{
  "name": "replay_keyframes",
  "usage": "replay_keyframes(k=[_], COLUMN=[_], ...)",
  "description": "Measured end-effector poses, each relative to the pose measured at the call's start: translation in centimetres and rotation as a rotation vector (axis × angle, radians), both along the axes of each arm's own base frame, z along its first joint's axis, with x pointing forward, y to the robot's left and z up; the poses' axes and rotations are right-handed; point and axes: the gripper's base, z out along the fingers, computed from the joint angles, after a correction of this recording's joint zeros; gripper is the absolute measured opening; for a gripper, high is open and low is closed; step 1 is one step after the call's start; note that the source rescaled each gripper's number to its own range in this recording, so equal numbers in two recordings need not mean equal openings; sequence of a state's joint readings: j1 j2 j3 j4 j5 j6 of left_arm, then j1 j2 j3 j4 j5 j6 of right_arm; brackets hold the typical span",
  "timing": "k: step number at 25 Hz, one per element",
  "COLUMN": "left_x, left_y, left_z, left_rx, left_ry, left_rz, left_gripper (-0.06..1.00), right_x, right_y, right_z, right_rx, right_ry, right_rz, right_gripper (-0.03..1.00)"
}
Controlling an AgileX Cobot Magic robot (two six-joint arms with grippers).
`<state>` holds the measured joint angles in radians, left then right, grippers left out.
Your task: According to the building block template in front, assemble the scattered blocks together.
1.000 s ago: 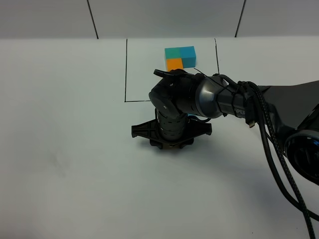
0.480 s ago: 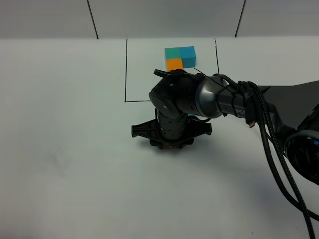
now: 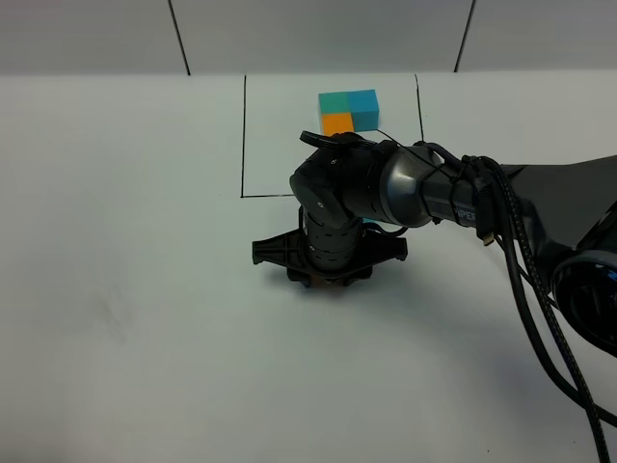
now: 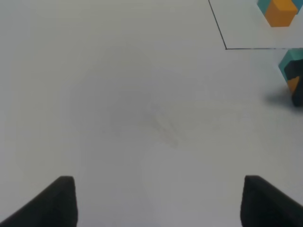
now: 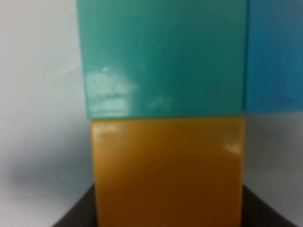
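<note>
Your right gripper (image 3: 323,275) points straight down at the white table (image 3: 125,289), just in front of the black drawn rectangle; against the frame a second ago its wrist has shifted very slightly toward the left of the high view, and nothing else has moved. Its wrist camera is filled by the scattered blocks: the orange cube (image 5: 168,172) lies nearest the lens between two dark finger edges, the teal cube (image 5: 163,56) touches its far face, and the blue cube (image 5: 274,56) sits against the teal one's side. You cannot tell whether the fingers press the orange cube or merely flank it. From above, the arm hides these three cubes almost wholly. Your left gripper (image 4: 156,201) hangs over bare table with its two dark fingertips (image 4: 59,201) spread wide apart, nothing between them; the high view does not show it. The building block template (image 3: 348,110) stands inside the rectangle near its far edge, teal and blue side by side with orange in front of the teal; the left wrist view cuts it off at the frame edge.
</note>
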<state>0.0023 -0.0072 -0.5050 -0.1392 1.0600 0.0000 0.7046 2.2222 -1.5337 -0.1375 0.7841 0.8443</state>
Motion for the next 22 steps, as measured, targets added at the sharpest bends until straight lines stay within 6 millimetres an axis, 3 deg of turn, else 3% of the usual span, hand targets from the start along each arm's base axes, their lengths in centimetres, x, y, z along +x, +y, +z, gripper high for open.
replay_keyframes(k=[2,8,11,13,18,22], left_x=[0.0,0.0,0.0,0.0,0.0,0.0], left_y=[0.0,0.0,0.0,0.0,0.0,0.0], left_z=[0.0,0.0,0.0,0.0,0.0,0.0], left_rx=[0.000,0.000,0.000,0.000,0.000,0.000], left_ry=[0.000,0.000,0.000,0.000,0.000,0.000], left_rz=[0.000,0.000,0.000,0.000,0.000,0.000], left_gripper=[0.53,0.53,0.53,0.53,0.53,0.53], right_x=[0.0,0.0,0.0,-0.1,-1.3,-1.4], right_y=[0.1,0.3,0.2,0.1,-2.1,-7.2], right_z=[0.0,0.4,1.4,2.8,5.7,6.7], right_rx=[0.007,0.033,0.039,0.040,0.075,0.140], right_ry=[-0.001,-0.013,-0.026,-0.043,-0.033,-0.026], right_rz=[0.002,0.005,0.021,0.058,0.103,0.058], right_gripper=[0.13,0.61,0.85,0.94,1.00,1.00])
